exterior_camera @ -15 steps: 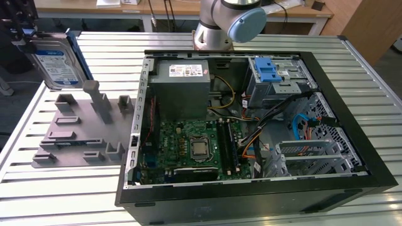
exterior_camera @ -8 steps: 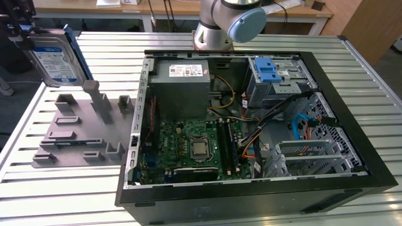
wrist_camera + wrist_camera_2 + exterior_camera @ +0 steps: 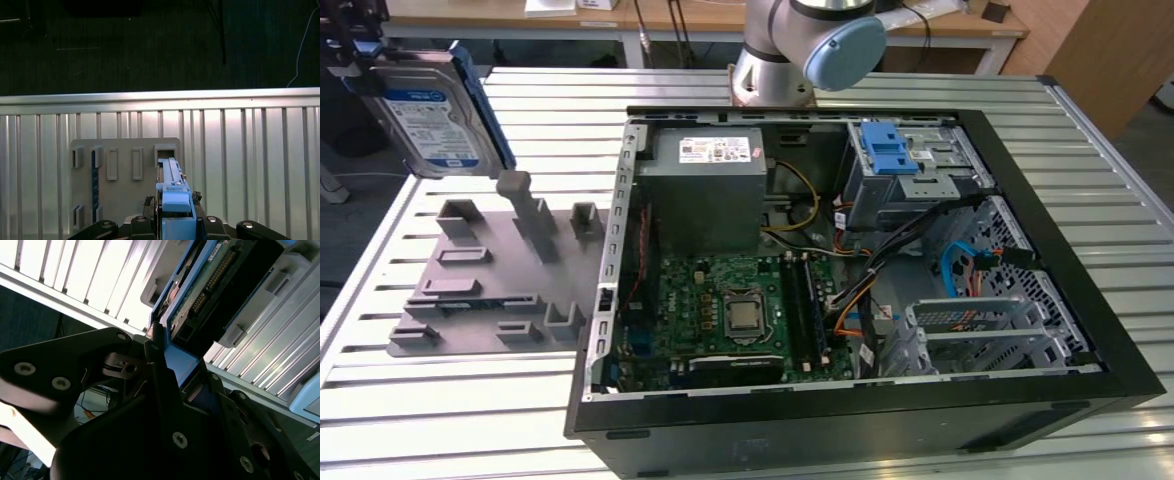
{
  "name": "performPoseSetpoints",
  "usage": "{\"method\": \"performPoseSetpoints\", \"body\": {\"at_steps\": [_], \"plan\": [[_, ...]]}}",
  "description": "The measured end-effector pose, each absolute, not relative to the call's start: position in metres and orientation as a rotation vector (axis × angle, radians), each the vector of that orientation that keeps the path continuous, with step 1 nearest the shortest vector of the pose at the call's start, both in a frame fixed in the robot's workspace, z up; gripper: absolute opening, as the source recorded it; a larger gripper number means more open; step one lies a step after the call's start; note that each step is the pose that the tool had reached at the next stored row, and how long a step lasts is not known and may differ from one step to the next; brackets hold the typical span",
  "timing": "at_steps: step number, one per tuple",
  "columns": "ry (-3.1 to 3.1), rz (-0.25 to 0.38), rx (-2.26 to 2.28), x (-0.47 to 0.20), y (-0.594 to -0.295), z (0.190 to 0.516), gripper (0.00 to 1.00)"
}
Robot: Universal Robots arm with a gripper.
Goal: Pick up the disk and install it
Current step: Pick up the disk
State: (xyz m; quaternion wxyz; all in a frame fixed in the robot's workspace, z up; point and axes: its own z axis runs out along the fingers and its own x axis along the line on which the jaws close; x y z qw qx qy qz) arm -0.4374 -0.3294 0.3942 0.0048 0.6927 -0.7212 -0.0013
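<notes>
Since the gripper is clamped shut on one end of the disk, with its fingers pressed against the blue rail in the second wrist view, the step in hand looks like the carry from the fixture to the case. In the exterior view the disk hangs below the gripper at the far left. It stands on edge and slightly tilted, its label facing the camera, and it is apart from the fixture's upright pegs and touching nothing else. The first wrist view looks along its thin edge down onto the fixture's empty slots. With the hold at one end only, most of the disk's length is unsupported, so I judge the grip should stay firm and the travel smooth, without sudden turns that could lever it between the pads. The free lower end is what to watch: it is nearest the tall pegs, and it would be the first part to meet the case's raised rim. The cage with the blue latch sits well apart, at the case's far corner on the exterior view's right, among loose cables. A tidy carry therefore keeps the disk high and square to that opening, well clear of the wiring.
</notes>
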Motion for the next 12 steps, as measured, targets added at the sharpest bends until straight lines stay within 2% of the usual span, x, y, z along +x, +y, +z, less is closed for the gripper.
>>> {"method": "performPoseSetpoints", "body": {"at_steps": [12], "plan": [[-2.259, -0.004, 2.170, -0.437, -0.329, 0.410, 0.37]]}}
